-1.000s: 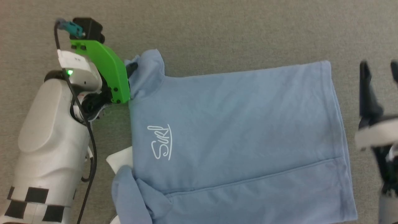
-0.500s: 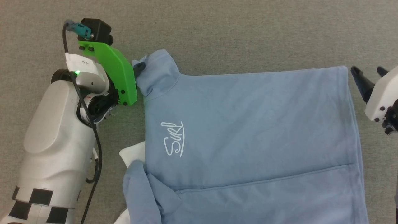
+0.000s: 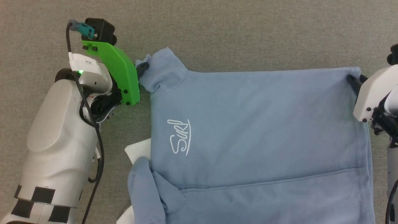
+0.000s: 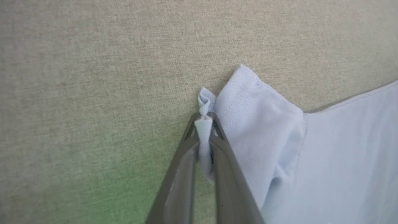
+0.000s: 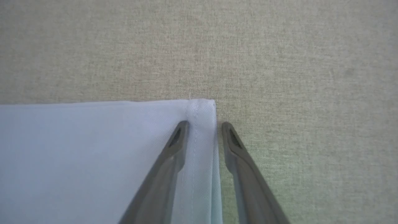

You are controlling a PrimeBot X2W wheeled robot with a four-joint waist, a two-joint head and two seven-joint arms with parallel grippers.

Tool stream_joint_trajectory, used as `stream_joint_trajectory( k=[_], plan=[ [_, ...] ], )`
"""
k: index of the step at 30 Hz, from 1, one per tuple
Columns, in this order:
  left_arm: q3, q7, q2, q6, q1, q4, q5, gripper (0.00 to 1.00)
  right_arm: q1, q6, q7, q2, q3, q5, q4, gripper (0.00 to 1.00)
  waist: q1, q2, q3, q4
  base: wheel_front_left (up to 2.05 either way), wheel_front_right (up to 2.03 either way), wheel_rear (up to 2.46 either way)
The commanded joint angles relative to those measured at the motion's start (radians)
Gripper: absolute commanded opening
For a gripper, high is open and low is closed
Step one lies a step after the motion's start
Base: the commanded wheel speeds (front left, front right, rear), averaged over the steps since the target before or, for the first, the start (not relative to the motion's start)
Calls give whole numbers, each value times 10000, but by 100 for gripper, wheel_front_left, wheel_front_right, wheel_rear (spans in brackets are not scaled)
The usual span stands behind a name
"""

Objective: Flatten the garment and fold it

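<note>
Garment (image 3: 255, 130): one light blue polo shirt, spread flat on the beige worktop (image 3: 248, 31), with its collar end to the robot's left and its hem to the right.
Logo (image 3: 180, 137): one, in white script on the chest.
Sleeves (image 3: 164, 71): two, one far and one near; the near one is crumpled.
Left tool (image 4: 204, 119): one, pressed together, pinching a fold of the far sleeve's edge.
Right tool (image 5: 203, 125): one, fingers apart, straddling the far hem corner.

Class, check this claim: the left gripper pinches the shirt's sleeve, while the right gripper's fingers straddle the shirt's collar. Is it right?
No. The right gripper straddles a bottom hem corner of the shirt, not the collar, as the right wrist view shows. The left gripper does pinch the sleeve.
</note>
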Motion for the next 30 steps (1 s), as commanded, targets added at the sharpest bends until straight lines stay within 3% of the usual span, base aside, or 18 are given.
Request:
stream_joint_trajectory(
  k=[1,6,12,20,30],
  plan=[
    [-1,-115,-51,-38,-102,41,-130,0,-162,-15,-148,-48,-29,-96,141,0,0,0,-9,26,0,0,0],
    [126,-873,44,-125,-51,-105,-187,0,-314,-15,-655,-75,-54,-21,221,0,0,0,-138,-4,0,0,0],
    [175,-2494,275,-241,545,-1016,-414,0,17,-15,-1473,-28,-38,559,-116,0,0,0,-695,-80,0,0,0],
    [449,-3793,807,-260,2966,-3276,-1129,0,1719,-15,-2044,180,-139,1537,-1392,0,0,0,-1944,-84,0,0,0],
    [1261,-4006,999,736,7469,-6475,-2344,0,4786,-15,-1902,956,-1202,2210,-3341,0,0,0,-3343,130,0,0,0]
  ],
)
